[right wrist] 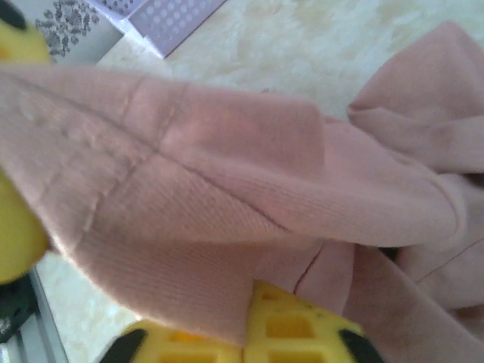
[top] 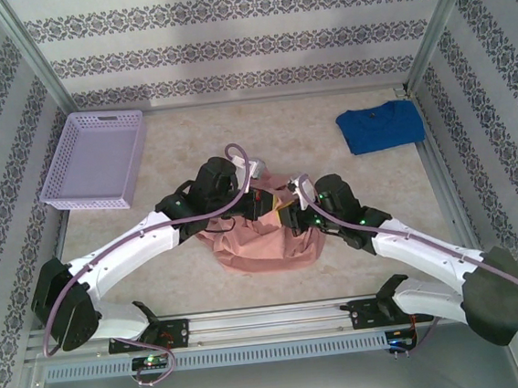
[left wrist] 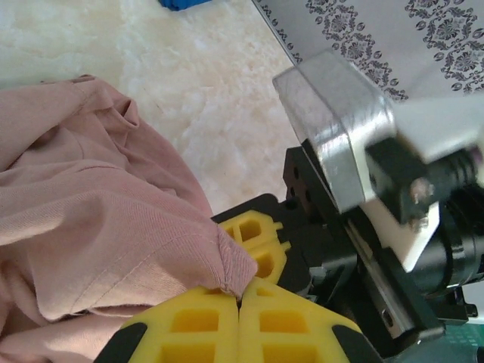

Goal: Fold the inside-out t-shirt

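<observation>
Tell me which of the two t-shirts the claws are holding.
The salmon-pink t-shirt, bunched centrally, pinched by the left claw and right claw; the blue t-shirt lies flat, untouched, far right.

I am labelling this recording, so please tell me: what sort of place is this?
Probably a robot test cell, not a home: patterned panels in a metal frame enclose the table, and two arms are bolted to a rail at its edge.

White arms (top: 127, 257), black joints (top: 214, 182), lilac cables (top: 232, 146), yellow jaws
</observation>
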